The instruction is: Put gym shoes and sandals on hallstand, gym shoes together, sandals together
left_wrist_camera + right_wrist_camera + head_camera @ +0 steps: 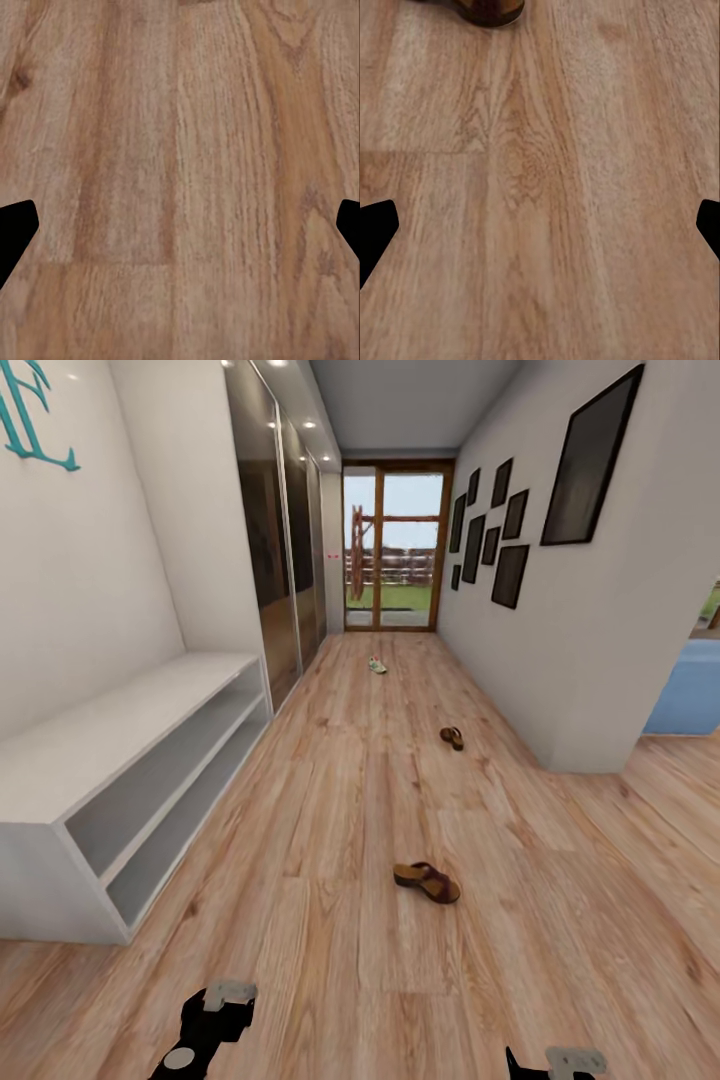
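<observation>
On the wood-plank corridor floor a brown sandal lies ahead of me, slightly right of centre. The second sandal rests farther down the corridor. A small white and green gym shoe lies far off near the glass door. My left gripper hangs low over bare planks, and in the left wrist view the left gripper is open and empty. My right gripper sits at the picture's lower edge; in its wrist view the right gripper is open, with the near sandal's edge just past it. The hallstand is in view on the left.
The low white hallstand with two open shelf levels stands against the left wall. Dark mirrored wardrobe doors follow it. The right wall ends at a corner, with a blue piece of furniture beyond. A glass door closes the corridor's far end.
</observation>
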### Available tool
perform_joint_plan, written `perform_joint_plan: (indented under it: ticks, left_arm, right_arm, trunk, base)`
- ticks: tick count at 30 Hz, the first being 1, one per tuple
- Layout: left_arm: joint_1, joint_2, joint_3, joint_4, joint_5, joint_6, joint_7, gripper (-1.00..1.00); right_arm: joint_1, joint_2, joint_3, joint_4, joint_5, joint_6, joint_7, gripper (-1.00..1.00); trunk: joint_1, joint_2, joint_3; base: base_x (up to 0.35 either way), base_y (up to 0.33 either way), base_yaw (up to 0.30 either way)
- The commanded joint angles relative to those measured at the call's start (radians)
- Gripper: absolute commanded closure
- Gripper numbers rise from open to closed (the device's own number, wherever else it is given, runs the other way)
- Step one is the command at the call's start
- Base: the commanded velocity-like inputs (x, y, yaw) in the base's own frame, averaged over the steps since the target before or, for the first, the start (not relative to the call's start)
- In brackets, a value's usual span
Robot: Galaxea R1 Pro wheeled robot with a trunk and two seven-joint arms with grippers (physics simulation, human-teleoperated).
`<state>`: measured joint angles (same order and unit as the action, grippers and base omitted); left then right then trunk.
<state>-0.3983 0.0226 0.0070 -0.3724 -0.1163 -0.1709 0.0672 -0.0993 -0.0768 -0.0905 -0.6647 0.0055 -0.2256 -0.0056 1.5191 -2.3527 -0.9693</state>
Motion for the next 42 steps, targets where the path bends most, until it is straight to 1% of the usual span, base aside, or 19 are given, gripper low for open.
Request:
perform_joint_plan:
  ticks: [1,6,10,35,42]
  left_arm:
    - [-0.001,0.0,0.001,0.001,-0.011,-0.004,0.005,-1.0]
    - [-0.001,0.0,0.001,0.001,-0.011,-0.004,0.005,-1.0]
    - [-0.001,0.0,0.001,0.001,-0.011,-0.004,0.005,-1.0]
    - [-0.001,-0.001,0.001,0.001,-0.011,-0.004,0.004,-1.0]
    - [-0.001,-0.001,0.001,0.001,-0.011,-0.004,0.004,-1.0]
  right_arm:
    - [0.0,0.0,0.0,0.0,0.001,-0.003,-0.001,-1.0]
    - [0.0,0.0,-0.001,0.0,0.001,-0.003,-0.001,-1.0]
    - [0.0,0.0,-0.001,0.0,0.001,-0.003,-0.001,-1.0]
    - [0.0,0.0,-0.002,0.002,0.001,-0.003,-0.001,-1.0]
    - [0.0,0.0,-0.002,0.001,0.001,-0.003,-0.001,-1.0]
  trunk:
    - [0.0,0.0,-0.001]
    - [0.0,0.0,-0.001]
    - [0.0,0.0,-0.001]
    - [0.0,0.0,-0.001]
    - [0.0,0.0,-0.001]
  base:
    - [0.332,0.088,0.0]
    - [0.326,0.138,-0.02]
    - [0.297,0.208,-0.195]
    - [0.275,0.24,-0.271]
    - [0.134,0.09,-0.274]
